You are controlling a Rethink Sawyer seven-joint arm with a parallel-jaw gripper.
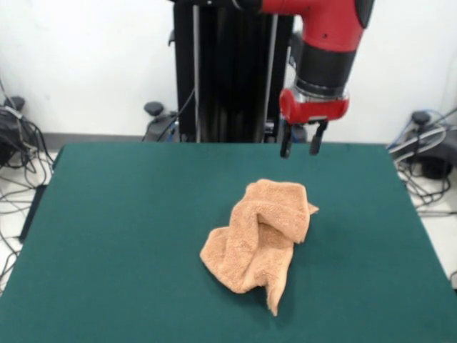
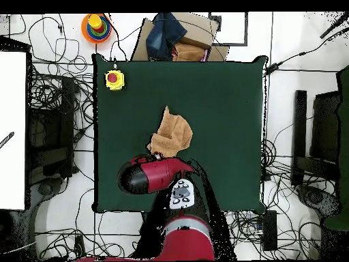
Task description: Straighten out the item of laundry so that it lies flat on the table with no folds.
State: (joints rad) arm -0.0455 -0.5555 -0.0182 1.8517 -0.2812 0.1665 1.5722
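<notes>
Nearest the front camera: plain dark green table [image 1: 107,236], matte and felt-like, a big rectangle with loads of bare surface all round. Sitting a bit right of centre on it, the towel [image 1: 260,232], light orange-tan terry cloth, fuzzy looped texture, definitely not flat. Bunched into a lumpy heap with a thick rolled fold across the upper part, a rounded lobe sticking out lower left, and a narrow pointed tail hanging toward the near edge. Small corner poking out on the right side too. Can't make out any stripe bands in the crumple.

Further back, above the table's far edge: the gripper [image 1: 300,148], two short dark fingers pointing straight down with a clear gap between them, so jaws apart and holding nothing. Hanging off a glossy red collar and a black cylindrical wrist, then a fat red arm segment [image 1: 328,25] running up out of the top. Up in the air, well clear of the cloth, over the table's far part. Behind that, black pedestal column [image 1: 228,71] against a white wall, cable tangles on the floor both sides.

From overhead: same towel [image 2: 170,134] as a rough tan wedge near the table's [image 2: 225,89] middle, thin tip pointing away from the robot base. Red arm [image 2: 153,175] lying just on the base side of it, hiding the fingers. Yellow box with a round red button [image 2: 114,79] in one far corner of the felt. Off the table, a stack of colourful rings [image 2: 96,26] on the floor, plus some cardboard with dark blue fabric on it [image 2: 172,34].
</notes>
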